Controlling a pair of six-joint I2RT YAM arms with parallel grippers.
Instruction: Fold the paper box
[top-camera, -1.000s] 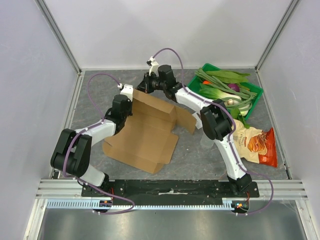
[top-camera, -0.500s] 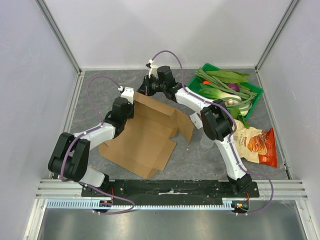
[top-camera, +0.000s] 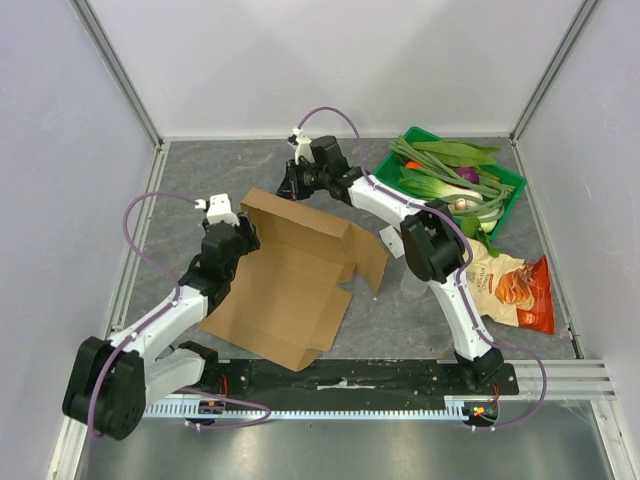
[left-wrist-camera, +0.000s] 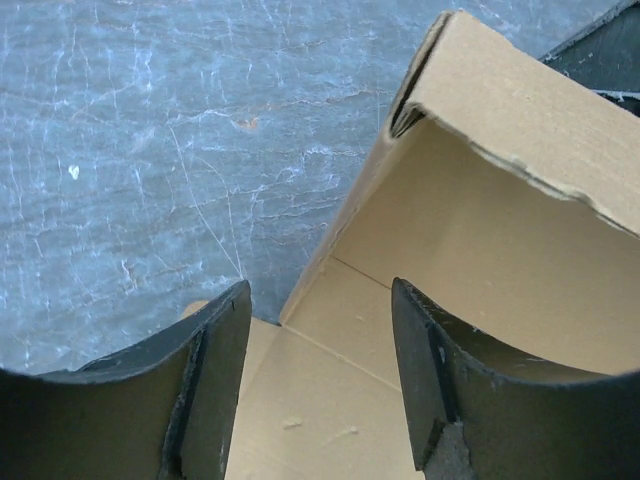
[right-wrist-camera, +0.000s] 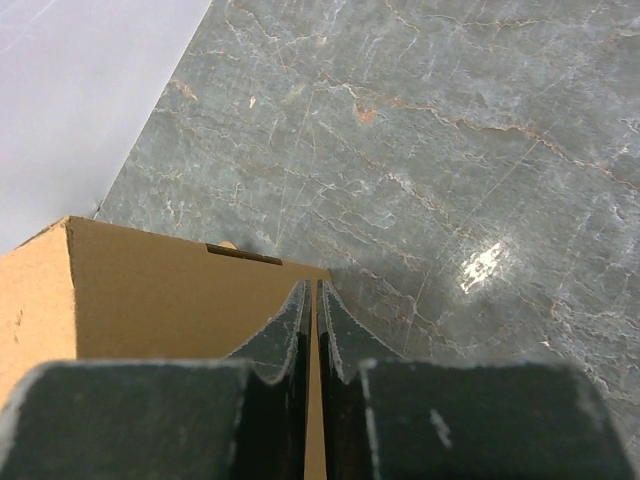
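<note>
On the table: one wall up, no claw gripping it

From above, the paper box (top-camera: 290, 285), a plain brown corrugated cardboard blank with creased panels and flaps, lies mid-way across the grey, veined, stone-look table (top-camera: 200, 170). Its far wall is raised and the rest lies flat. Your left claw (top-camera: 243, 236) sits just beside the wall's left end, and your right claw (top-camera: 291, 188) is on the wall's far edge. A green plastic tray (top-camera: 424, 133) of leafy vegetables and a crinkly tan-and-orange snack bag (top-camera: 515, 290) lie well off to the right.

At the left wrist, your left claw (left-wrist-camera: 320, 290) stands wide open with nothing in it. The wall's folded corner, ragged along its cut edge, rises just beyond the fingers.

At the right wrist, your right claw (right-wrist-camera: 311, 292) is closed to a thin slit, with nothing pinched in it.

Watch that ungripped wall. Creased board looks springy, so without a grip the wall will likely flop back flat. The table looks smooth, so a push may slide or swivel the light blank instead of folding it. A hard tug could crush or tear the corrugated edge.
</note>
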